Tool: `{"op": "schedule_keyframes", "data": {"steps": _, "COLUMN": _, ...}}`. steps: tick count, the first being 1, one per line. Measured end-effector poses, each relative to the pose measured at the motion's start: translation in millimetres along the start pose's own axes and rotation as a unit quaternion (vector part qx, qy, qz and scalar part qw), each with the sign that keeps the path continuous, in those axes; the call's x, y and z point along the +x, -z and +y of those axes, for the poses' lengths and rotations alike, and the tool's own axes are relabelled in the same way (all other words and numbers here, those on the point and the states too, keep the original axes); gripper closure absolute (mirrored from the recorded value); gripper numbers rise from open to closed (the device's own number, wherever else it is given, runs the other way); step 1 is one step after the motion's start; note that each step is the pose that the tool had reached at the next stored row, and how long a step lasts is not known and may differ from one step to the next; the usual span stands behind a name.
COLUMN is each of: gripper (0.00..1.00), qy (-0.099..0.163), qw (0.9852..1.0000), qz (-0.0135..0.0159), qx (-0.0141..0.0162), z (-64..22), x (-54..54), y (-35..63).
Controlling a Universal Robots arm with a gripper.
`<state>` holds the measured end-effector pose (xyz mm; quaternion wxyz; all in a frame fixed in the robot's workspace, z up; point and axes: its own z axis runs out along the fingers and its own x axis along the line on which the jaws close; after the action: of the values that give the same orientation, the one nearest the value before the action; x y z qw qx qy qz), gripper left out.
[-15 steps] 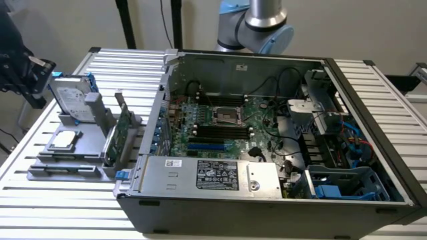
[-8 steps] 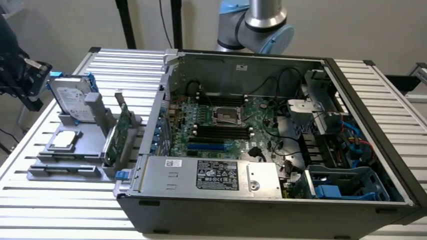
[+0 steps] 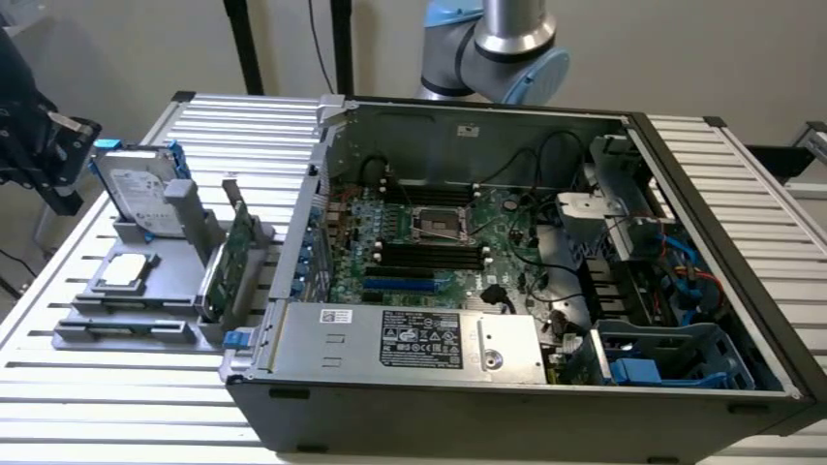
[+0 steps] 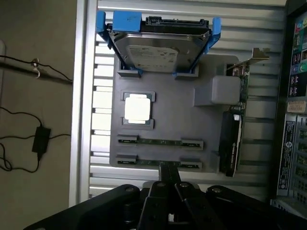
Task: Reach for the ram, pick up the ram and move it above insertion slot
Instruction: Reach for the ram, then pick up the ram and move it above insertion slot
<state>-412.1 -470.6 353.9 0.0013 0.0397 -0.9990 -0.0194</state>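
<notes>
Roughly beneath claw (image 4: 169, 168), ram (image 4: 158, 142)

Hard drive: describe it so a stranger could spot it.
A grey tray sits beside the computer case, on the exterior view's left. The hard drive stands on edge at its far end: silver, white-labelled, in a blue bracket, unlike the flat square chip.

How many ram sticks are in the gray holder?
2: the first ram lies beside the CPU; the second ram lies along the holder's edge, partly behind the shut gripper.
</notes>
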Motion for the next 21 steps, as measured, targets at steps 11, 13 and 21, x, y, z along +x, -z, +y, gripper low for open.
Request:
{"op": "schedule_keyframes", "data": {"steps": 11, "gripper": 0.89, "qy": 0.1, "qw": 0.995, "qz": 0.0039, "qx": 0.0001, "z": 0.0, "x": 0.0, "y": 0.1}}
{"op": "schedule_keyframes", "data": {"steps": 13, "gripper": 0.89, "qy": 0.118, "qw": 0.993, "qz": 0.0046, "qx": 0.0001, "z": 0.0, "x": 0.0, "y": 0.3}}
{"op": "schedule_keyframes", "data": {"steps": 21, "gripper": 0.89, "qy": 0.19, "qw": 0.9817, "qz": 0.0074, "qx": 0.0002, "z": 0.1, "x": 0.0, "y": 1.3}}
